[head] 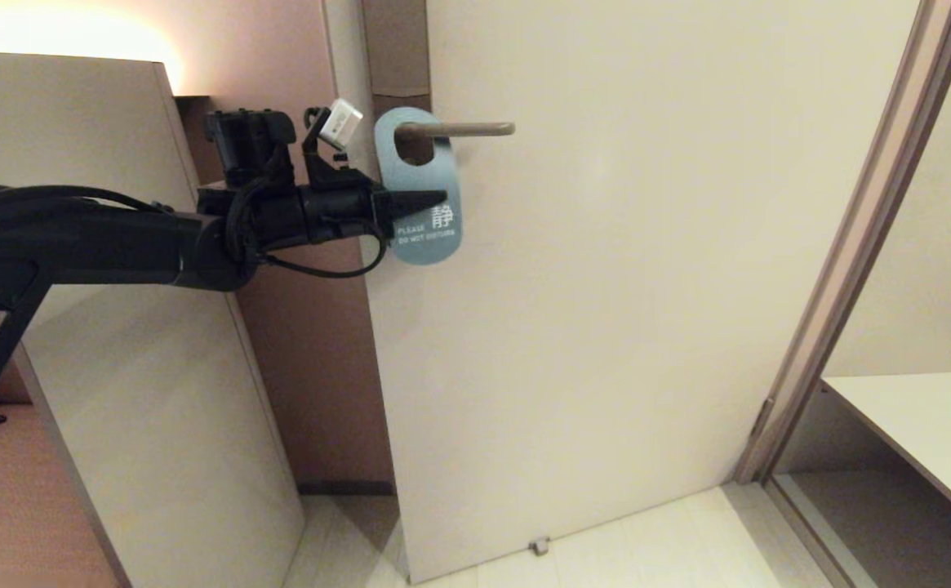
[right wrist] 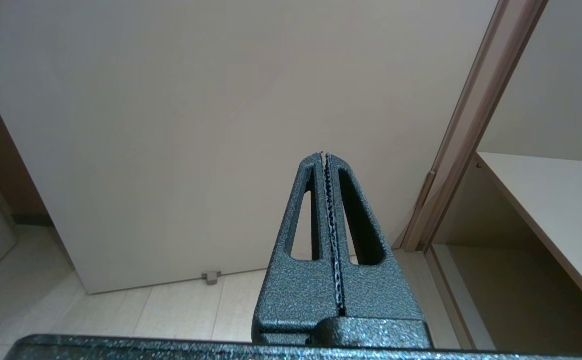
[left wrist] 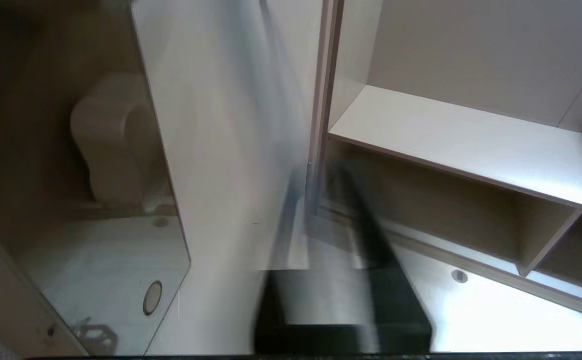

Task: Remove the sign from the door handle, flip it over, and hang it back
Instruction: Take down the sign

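Observation:
The sign hangs by its oval hole on the door handle, blue "PLEASE DO NOT DISTURB" side facing me. My left gripper reaches in from the left at the sign's middle. Its fingers taper to one point over the card and look shut on it. The left wrist view is smeared; the gripper shows there as dark streaks with a grey band between them. My right gripper is shut and empty, held low and pointing at the door; it is out of the head view.
The pale door fills the middle, with a door stop at its foot. The door frame and a shelf are on the right. A tall beige panel stands on the left, behind my left arm.

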Robot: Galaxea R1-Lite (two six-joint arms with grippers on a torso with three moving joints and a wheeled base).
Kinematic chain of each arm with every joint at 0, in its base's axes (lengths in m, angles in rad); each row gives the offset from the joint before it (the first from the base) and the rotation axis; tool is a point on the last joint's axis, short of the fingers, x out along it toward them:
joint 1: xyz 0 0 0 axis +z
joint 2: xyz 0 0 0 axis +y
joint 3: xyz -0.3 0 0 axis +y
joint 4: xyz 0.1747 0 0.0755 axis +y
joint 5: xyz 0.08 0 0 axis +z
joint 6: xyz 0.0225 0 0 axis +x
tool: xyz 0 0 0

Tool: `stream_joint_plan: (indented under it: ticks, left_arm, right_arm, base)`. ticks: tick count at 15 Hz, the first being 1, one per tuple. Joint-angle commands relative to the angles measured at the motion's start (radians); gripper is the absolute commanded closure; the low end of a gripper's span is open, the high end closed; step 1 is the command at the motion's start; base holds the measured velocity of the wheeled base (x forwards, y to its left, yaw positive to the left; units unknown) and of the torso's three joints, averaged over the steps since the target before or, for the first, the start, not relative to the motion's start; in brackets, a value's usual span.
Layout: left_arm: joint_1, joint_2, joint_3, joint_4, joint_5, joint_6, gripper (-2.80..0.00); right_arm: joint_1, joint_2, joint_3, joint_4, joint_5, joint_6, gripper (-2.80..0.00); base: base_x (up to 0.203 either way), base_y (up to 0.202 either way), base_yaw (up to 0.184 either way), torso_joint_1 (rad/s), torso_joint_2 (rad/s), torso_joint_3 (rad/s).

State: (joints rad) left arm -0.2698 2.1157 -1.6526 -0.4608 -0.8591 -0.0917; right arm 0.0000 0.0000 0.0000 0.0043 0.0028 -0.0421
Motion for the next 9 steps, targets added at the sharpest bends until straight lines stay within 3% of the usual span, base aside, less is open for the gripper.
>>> stream_joint_plan:
  ticks: [1,5,9]
  left_arm:
    - [0.0,-0.014,0.0,-0.002,-0.004,0.0,0.0]
    - [-0.003,-0.028,0.002,-0.001,0.013,0.001,0.0]
    - [-0.039,-0.038,0.002,0.005,0.071,0.001,0.0]
  right_arm:
    - [0.0,0.0,0.0,0.0,0.0,-0.001,0.0]
    - [0.0,0.0,0.0,0.0,0.0,-0.001,0.0]
    - [0.0,0.0,0.0,0.0,0.0,-0.001,0.0]
  base:
    - [0.0,0.0,0.0,0.0,0.0,0.0]
    - [0.0,0.0,0.0,0.0,0.0,0.0]
    - [0.0,0.0,0.0,0.0,0.0,0.0]
